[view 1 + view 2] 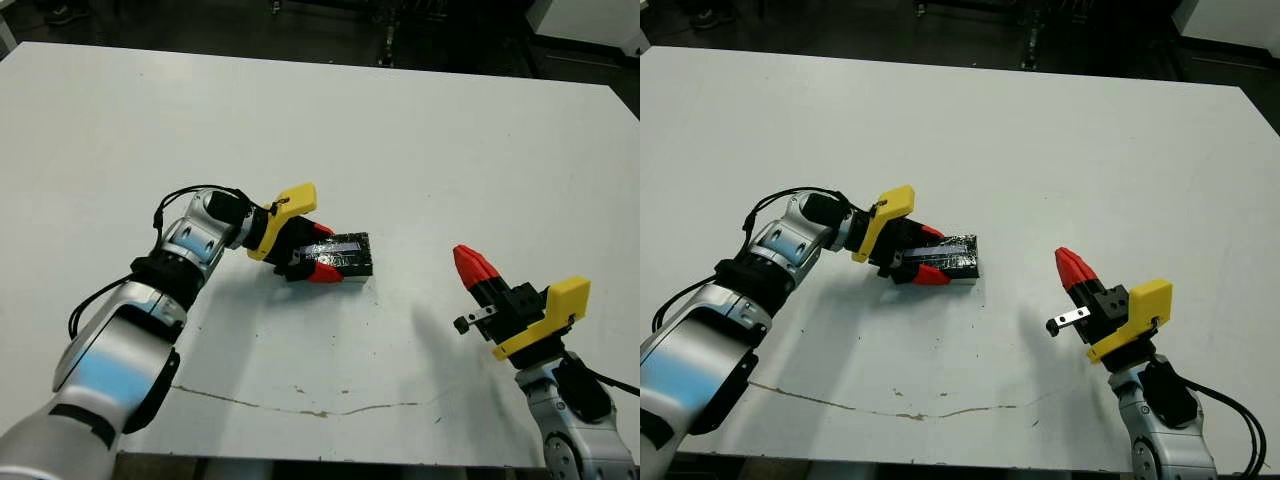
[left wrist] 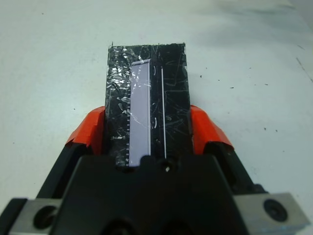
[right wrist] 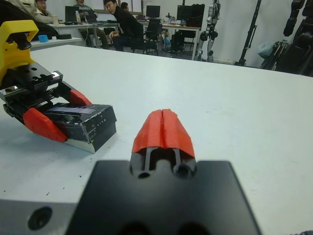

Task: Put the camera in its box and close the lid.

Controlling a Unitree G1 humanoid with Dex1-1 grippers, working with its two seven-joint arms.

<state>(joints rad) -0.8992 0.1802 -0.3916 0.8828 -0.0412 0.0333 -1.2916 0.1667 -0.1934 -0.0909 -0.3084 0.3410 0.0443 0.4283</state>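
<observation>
1. We count one box (image 1: pixel 345 262) on the table, covered by one lid (image 2: pixel 149 98), and two grippers. The camera itself is not visible to us in any view.
2. The lid is a black panel with crinkly silvery patches and a pale lavender strip running along its length; it lies flat on top of the box, and in the right wrist view the box's pale lower edge shows beneath it.
3. Our left gripper (image 1: pixel 322 252) clasps the closed box, one red fingertip (image 2: pixel 89 129) against each long side, so its fingers are closed around the box.
4. Our right gripper (image 1: pixel 1072 266) sits well apart from the box, on the right side of the table, with its two red tips pressed together and nothing between them.
5. The box's long axis runs straight out from the left gripper, roughly left to right across the table, its free end pointing toward our right arm. It lies near the table's middle, a little to our left.
6. The table (image 1: pixel 430 130) is white, with faint specks and a thin dark crack line near its front edge.
7. Beyond the table, the right wrist view shows a workroom with seated people (image 3: pixel 120 24), desks with monitors, and stands along the far wall.
</observation>
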